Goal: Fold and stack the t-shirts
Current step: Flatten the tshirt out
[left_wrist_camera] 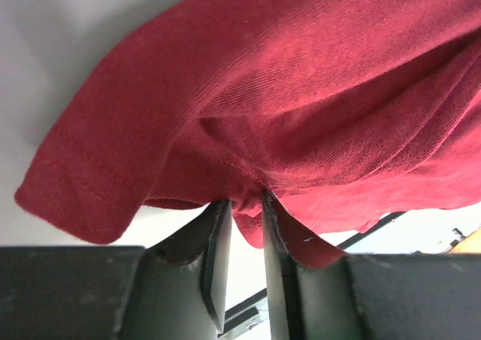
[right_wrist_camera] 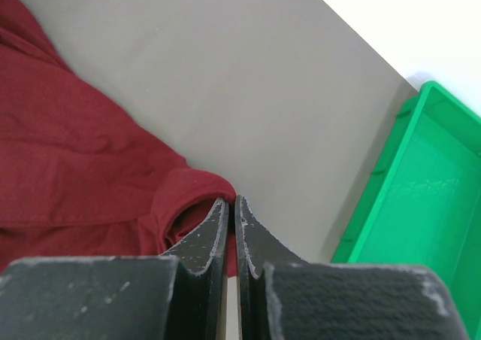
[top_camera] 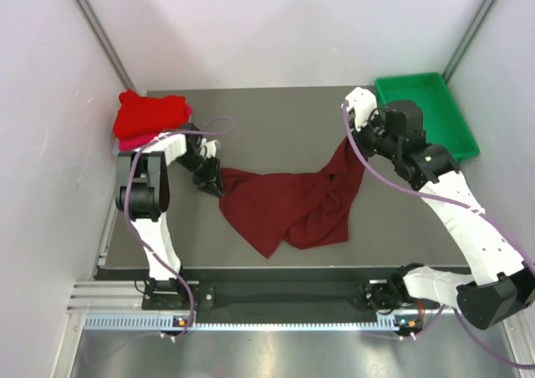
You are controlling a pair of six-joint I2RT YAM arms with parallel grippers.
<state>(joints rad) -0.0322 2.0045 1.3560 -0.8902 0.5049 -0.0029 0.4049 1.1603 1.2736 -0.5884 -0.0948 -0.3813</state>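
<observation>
The dark maroon t-shirt (top_camera: 292,204) lies crumpled across the middle of the grey table (top_camera: 276,119). My left gripper (top_camera: 214,182) is at the shirt's left corner. In the left wrist view a fold of the maroon t-shirt (left_wrist_camera: 285,92) fills the narrow gap between the tips of the left gripper (left_wrist_camera: 246,203). My right gripper (top_camera: 349,140) holds the shirt's right end raised off the table. In the right wrist view the right gripper (right_wrist_camera: 231,201) is shut on a hem of the maroon t-shirt (right_wrist_camera: 68,167). A folded bright red t-shirt (top_camera: 150,114) rests on a pink one (top_camera: 132,143) at the back left.
A green plastic tray (top_camera: 426,110) stands at the back right corner, just right of my right gripper, and its wall shows as the green tray (right_wrist_camera: 378,182) in the right wrist view. White walls close in the table on three sides.
</observation>
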